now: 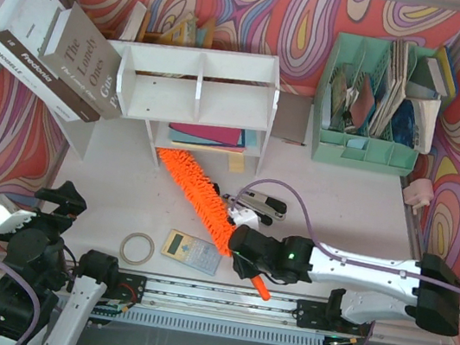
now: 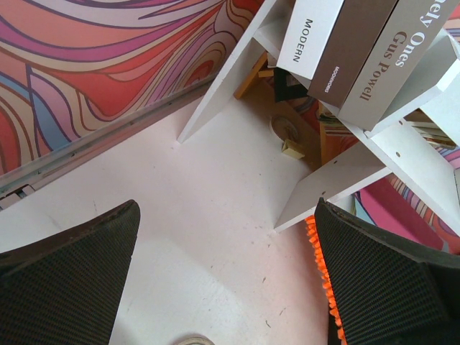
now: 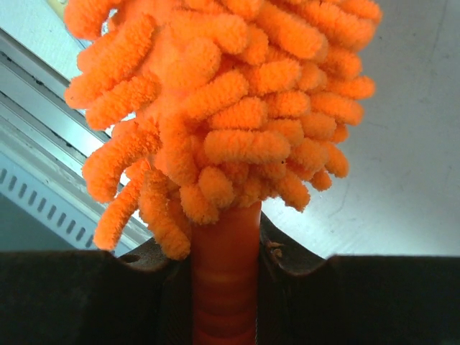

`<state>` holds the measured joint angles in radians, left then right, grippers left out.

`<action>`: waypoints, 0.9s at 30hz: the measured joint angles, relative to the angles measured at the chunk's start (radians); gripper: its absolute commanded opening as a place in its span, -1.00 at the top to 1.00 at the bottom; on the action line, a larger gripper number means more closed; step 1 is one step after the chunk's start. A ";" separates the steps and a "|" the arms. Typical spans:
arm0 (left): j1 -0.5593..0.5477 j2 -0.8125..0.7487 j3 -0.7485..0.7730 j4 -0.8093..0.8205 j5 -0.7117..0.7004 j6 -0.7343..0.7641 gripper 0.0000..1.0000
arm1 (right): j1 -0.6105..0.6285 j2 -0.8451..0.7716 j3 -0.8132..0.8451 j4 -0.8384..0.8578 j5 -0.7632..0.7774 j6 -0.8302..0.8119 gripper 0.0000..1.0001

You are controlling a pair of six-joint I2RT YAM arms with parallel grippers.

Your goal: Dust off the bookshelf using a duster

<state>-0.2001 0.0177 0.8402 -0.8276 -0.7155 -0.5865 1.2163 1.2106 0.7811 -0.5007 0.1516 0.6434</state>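
Softness is the main thing about the duster (image 1: 196, 192): its fluffy head is made of many short chenille tufts that will bend and give way against a board. The whole tool looks very light, I think, so it should need little force. The thin plastic handle (image 3: 226, 287) is the only stiff part, smooth and maybe a bit slippery, so that is the right place to take hold, close under the head. The right gripper (image 1: 244, 261) does exactly that, its jaws closed on the handle with the bright orange tufts standing just above them. The duster runs slanted over the white table (image 1: 113, 189). Its tip is touching or almost touching the foot of the bookshelf (image 1: 198, 89) at the lower tier, and the handle end is by the near edge. The left gripper (image 2: 226, 280) hangs off to the left side with its jaws wide apart, holding nothing.
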 measured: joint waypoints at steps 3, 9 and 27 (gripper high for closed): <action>0.000 0.000 0.000 0.000 0.000 0.000 -0.97 | 0.001 0.055 0.022 0.028 0.003 -0.002 1.00; 0.000 0.000 0.000 0.000 0.000 0.000 -0.97 | 0.001 0.055 0.030 0.014 0.059 0.045 1.00; 0.000 0.000 0.000 0.000 0.000 0.000 -0.97 | 0.001 0.086 0.021 0.005 0.074 0.108 1.00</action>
<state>-0.2001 0.0177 0.8402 -0.8272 -0.7151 -0.5861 1.2175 1.2964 0.8017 -0.4953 0.2256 0.7517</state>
